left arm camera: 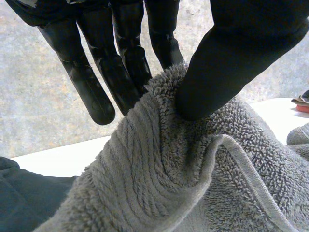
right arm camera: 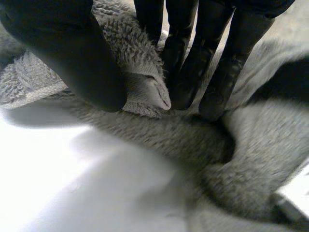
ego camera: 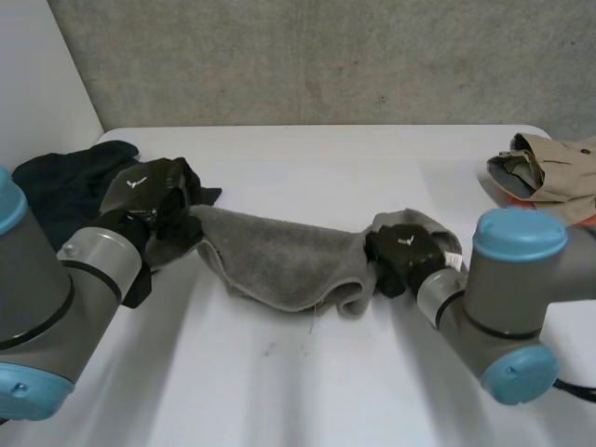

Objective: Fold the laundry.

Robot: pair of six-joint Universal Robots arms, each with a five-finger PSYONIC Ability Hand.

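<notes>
A dark garment (ego camera: 65, 182) lies heaped at far left. Beside it the left hand (ego camera: 154, 209) pinches one end of the towel (ego camera: 279, 256) between thumb and fingers; the towel sags across mid-frame onto the table (ego camera: 307, 382). The right hand (ego camera: 405, 253) nips the other end likewise, probably so both ends can be lifted and brought together. A beige garment (ego camera: 554, 168) waits upper right. Each hand bears a small white mark; nothing legible.

No words or numbers can be read anywhere. The left hand (ego camera: 154, 212) carries a small white mark (ego camera: 138, 182) on its back, and the right hand (ego camera: 410, 259) carries another (both too small to make out).
</notes>
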